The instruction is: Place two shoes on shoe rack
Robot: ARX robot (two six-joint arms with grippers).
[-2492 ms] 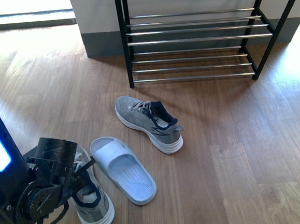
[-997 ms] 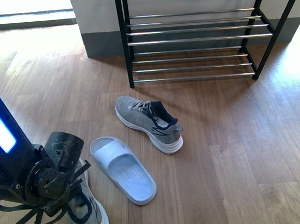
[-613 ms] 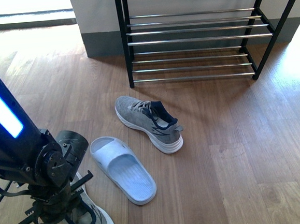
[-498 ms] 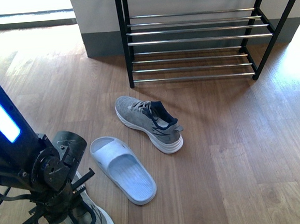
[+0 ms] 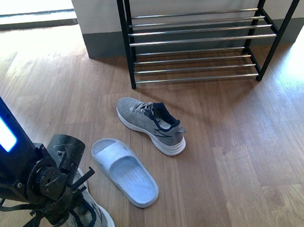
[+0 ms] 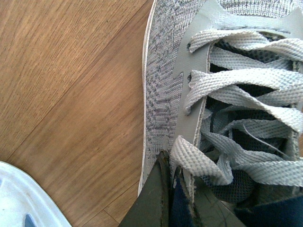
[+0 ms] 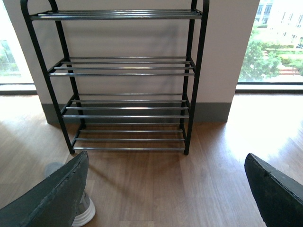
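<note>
Sneaker (image 6: 165, 85) of grey knit, navy collar, in pinch of left gripper (image 6: 181, 183); right gripper (image 7: 165, 156) spread.

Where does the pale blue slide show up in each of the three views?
Front view: the pale blue slide lies on the floor, lower centre-left, between the two sneakers.
Left wrist view: only a pale sliver of it shows, across a strip of bare floor from the sneaker.
Right wrist view: not in it.
Shared landmark: the near grey sneaker, whose laces fill the left wrist view.
</note>
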